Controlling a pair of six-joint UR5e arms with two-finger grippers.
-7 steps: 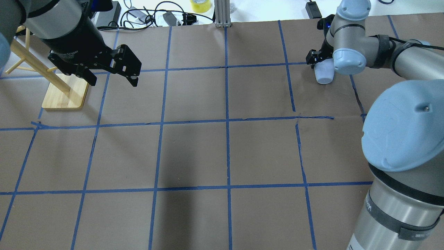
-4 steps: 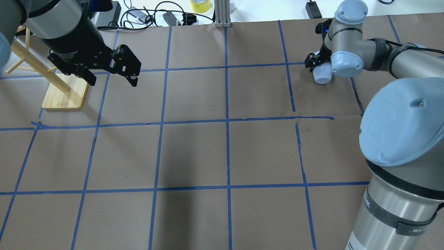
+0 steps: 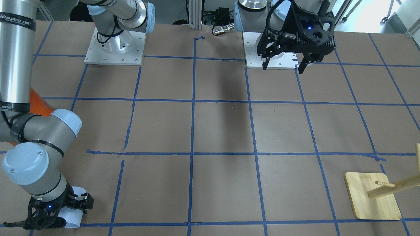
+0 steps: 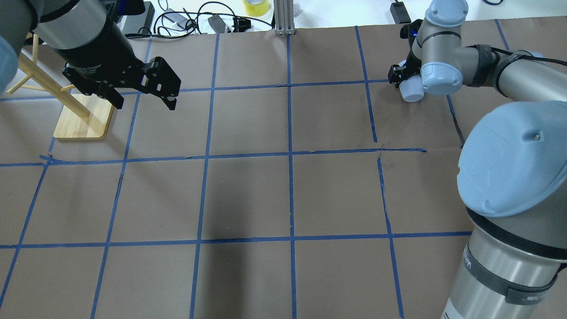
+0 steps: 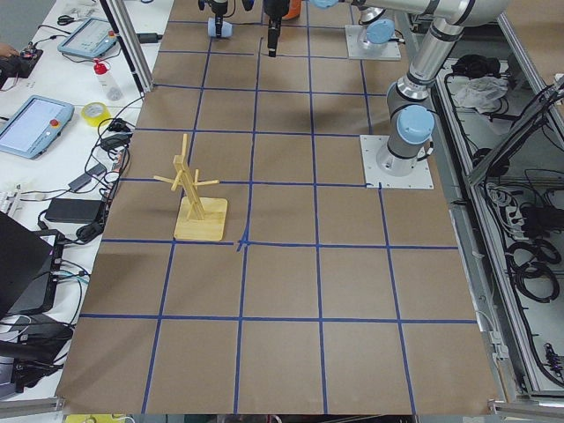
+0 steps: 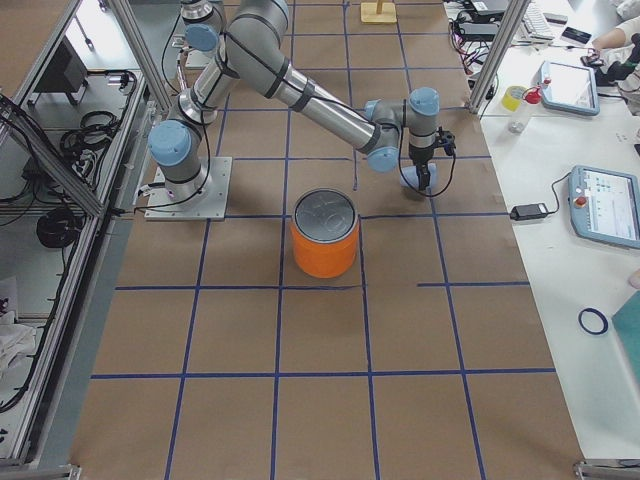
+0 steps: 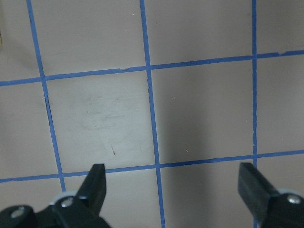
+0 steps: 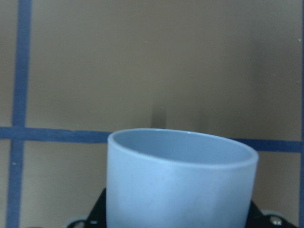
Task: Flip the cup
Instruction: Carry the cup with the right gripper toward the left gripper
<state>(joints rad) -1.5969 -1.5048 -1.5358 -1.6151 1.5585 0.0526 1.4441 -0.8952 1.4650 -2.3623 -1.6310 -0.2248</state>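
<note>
My right gripper (image 4: 401, 79) is closed on the cup (image 4: 412, 91), with 1 finger on each side of its pale blue-white wall. The cup sits right between my fingertips and sticks out past them. From my right wrist camera, the cup (image 8: 180, 183) fills the lower frame, its open mouth pointing away from my palm and its bluish inside showing just under the rim. In the front-facing view the cup (image 3: 74, 219) lies tilted toward its side in my right gripper (image 3: 60, 213), low over the table (image 4: 248, 195). I cannot tell whether it touches the brown paper. The orange can (image 6: 325, 240) stands upright with its silver top up, well apart from this gripper, back along my right arm. My left gripper (image 4: 145, 105) hangs above the paper with its 2 fingers spread wide and holds nothing. Between them my left wrist camera shows only paper and the blue tape lines (image 7: 151, 118). The wooden rack (image 4: 84, 120) stands well away from my left gripper, its base flat on the paper, far from the cup.
</note>
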